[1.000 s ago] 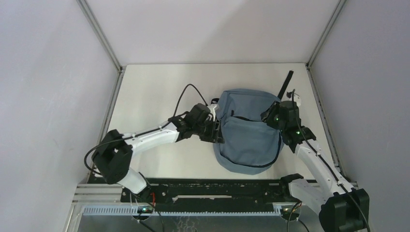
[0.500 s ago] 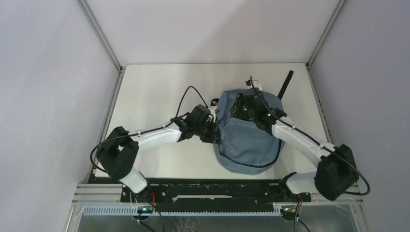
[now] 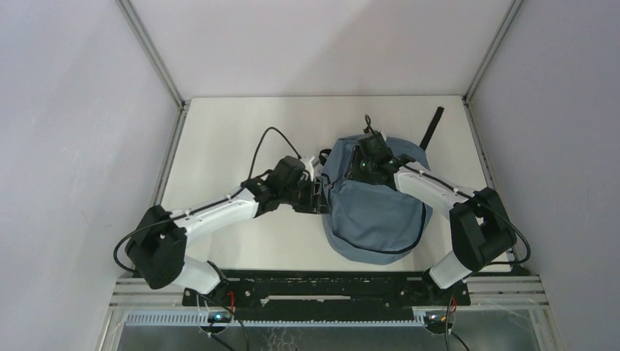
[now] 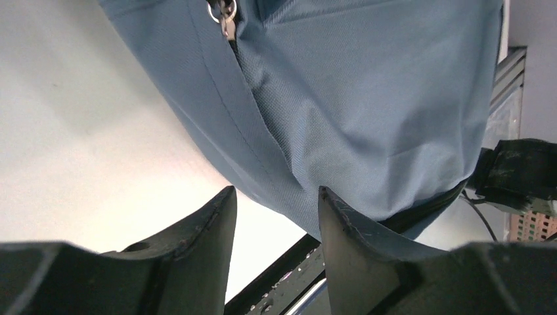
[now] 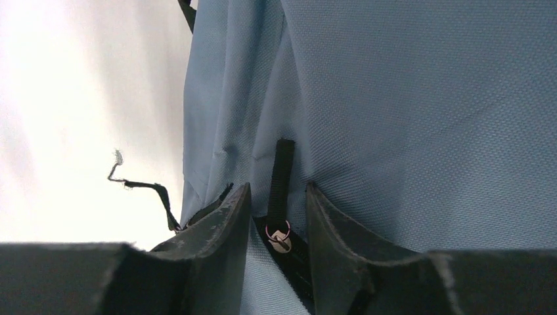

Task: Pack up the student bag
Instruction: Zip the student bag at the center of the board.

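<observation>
Right gripper (image 5: 277,188), jaws part-open, straddles the black pull tab (image 5: 284,161) and its metal ring (image 5: 279,237) at the lower centre of its wrist view, not yet pinching either. Left gripper (image 4: 276,191), also part-open and empty, hovers at the bag's left flank. The student bag (image 3: 376,212) lies on the table (image 3: 219,131), right of centre in the overhead view. Probably best: close squarely on the tab, pull along the zipper line, and pin the fabric with the left jaws.

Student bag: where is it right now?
Top view: the student bag lies right of centre on the table, left gripper at its left edge, right gripper over its far end.
</observation>
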{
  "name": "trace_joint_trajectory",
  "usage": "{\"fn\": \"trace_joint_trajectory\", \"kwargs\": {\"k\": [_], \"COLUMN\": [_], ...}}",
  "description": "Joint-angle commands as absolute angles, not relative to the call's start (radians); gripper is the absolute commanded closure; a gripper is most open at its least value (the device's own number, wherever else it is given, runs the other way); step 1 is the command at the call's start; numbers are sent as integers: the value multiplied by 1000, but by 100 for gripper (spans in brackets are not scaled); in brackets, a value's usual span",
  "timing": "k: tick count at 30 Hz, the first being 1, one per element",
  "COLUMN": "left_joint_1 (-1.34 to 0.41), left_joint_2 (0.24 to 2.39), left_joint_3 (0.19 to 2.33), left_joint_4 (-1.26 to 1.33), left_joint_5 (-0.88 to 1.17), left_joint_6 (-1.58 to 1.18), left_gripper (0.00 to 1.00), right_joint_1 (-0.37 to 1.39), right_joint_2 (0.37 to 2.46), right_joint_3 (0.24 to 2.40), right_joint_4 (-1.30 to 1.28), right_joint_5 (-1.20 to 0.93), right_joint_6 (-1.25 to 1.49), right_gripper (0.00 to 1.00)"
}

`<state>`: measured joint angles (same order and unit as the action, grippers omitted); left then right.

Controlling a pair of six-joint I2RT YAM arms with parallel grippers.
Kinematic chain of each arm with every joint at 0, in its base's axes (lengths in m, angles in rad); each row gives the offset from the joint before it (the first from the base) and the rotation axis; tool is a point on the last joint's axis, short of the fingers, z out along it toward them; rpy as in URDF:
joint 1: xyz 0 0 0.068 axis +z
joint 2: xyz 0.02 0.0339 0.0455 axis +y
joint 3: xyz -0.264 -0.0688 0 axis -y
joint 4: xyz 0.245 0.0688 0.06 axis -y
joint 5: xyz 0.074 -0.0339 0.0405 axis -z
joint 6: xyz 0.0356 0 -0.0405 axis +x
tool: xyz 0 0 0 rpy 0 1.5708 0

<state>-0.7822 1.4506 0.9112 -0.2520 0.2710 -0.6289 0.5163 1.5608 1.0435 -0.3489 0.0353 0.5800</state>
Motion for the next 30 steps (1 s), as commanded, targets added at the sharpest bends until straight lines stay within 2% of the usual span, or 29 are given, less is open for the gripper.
{"fn": "trace_joint_trajectory", "kwargs": {"k": [1,4,6,14,22,30], "left_joint_1": [-753,-742,-734,-668,-658,-665], "left_joint_2": [1354,1338,1333,1325,1446,1546], "left_joint_3": [905,915,917,960,1108,1190], "left_joint_4": [-269,-291,-296,-269,-267,-157], "left_joint_5": [216,198,190,203,277,381], "left_joint_6": [-597,-582,-580,-604,-586,-493], "left_gripper": [47,46,46,48,47,38], "right_joint_1": [508,501,499,512,534,516], "right_joint_2": [1566,1561,1551,1475,1396,1328], "right_joint_3": [1083,1083,1086,1096,1061,984], "right_joint_4": [-342,-316,-300,-294,-272,-269], "right_joint_5": [59,37,26,50,89,102], "right_joint_6": [596,601,604,592,598,620], "right_gripper": [63,91,100,100,100,100]}}
